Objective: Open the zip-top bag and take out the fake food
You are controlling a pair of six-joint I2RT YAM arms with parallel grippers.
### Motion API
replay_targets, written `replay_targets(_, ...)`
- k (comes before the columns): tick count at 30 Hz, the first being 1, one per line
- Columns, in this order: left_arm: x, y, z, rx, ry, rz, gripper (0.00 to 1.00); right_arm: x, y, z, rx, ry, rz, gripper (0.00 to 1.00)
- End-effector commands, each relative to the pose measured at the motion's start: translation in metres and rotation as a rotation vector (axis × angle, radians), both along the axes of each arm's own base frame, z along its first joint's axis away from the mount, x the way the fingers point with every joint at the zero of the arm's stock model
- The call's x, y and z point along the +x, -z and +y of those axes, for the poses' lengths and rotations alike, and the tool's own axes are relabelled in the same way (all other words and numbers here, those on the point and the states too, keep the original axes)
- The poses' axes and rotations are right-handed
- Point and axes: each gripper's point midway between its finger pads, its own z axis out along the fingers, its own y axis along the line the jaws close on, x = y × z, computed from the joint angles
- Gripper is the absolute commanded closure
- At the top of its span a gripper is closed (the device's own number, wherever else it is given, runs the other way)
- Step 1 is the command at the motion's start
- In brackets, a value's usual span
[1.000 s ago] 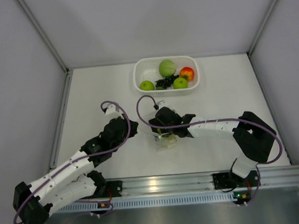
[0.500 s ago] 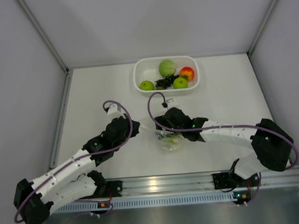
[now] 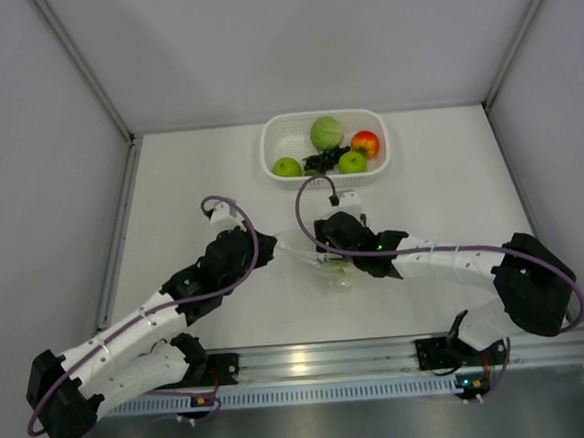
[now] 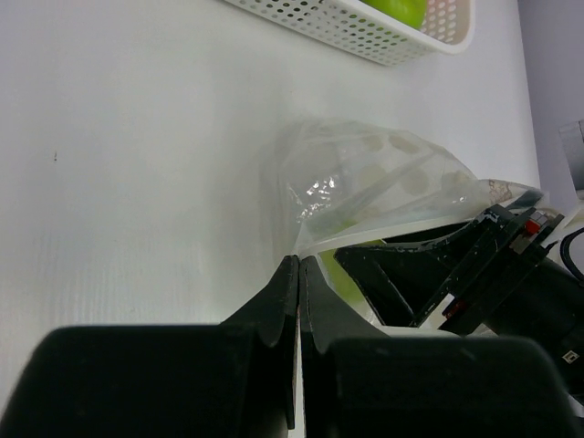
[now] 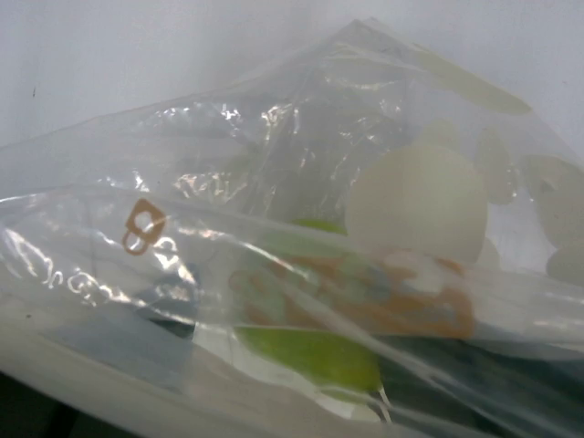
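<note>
The right arm has swung right and pulled the bag [image 3: 334, 271] a bit along the counter [image 3: 189, 186], the left fingers [image 4: 278, 301] stay clenched on its edge, I cannot tell about the right fingers [image 4: 388, 278], and green fruit [image 5: 310, 351] is still inside, but the bag is already open

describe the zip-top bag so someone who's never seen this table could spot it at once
On the white table, look just on the near side of the white perforated basket, between the two arm tips. The zip-top bag is there, its edge pinched in the left pincer. Unlike the rigid basket, it is clear crinkly film printed with pale dots, with green fake food showing inside.
</note>
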Motion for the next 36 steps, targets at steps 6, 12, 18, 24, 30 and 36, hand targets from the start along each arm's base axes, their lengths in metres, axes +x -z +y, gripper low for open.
replay_targets(6,0.007,-0.017,0.02,0.001,-0.091,-0.052,1.0,0.018,0.013,-0.046,-0.09,0.268,-0.039,0.34)
replay_targets(12,0.008,-0.019,0.022,0.002,-0.098,-0.061,1.0,0.018,0.031,-0.054,-0.179,0.289,-0.019,0.41)
replay_targets(18,0.009,-0.017,0.022,0.015,-0.1,-0.059,1.0,0.003,0.037,-0.023,-0.16,0.098,0.033,0.33)
replay_targets(24,0.008,-0.015,0.023,0.023,-0.101,-0.058,1.0,-0.018,0.037,-0.012,-0.156,-0.031,0.099,0.2)
replay_targets(30,0.009,-0.012,0.025,0.037,-0.104,-0.055,1.0,-0.039,0.047,-0.015,-0.206,-0.095,0.162,0.2)
replay_targets(36,0.01,-0.014,0.023,0.036,-0.1,-0.057,1.0,-0.044,0.044,-0.012,-0.18,-0.095,0.153,0.49)
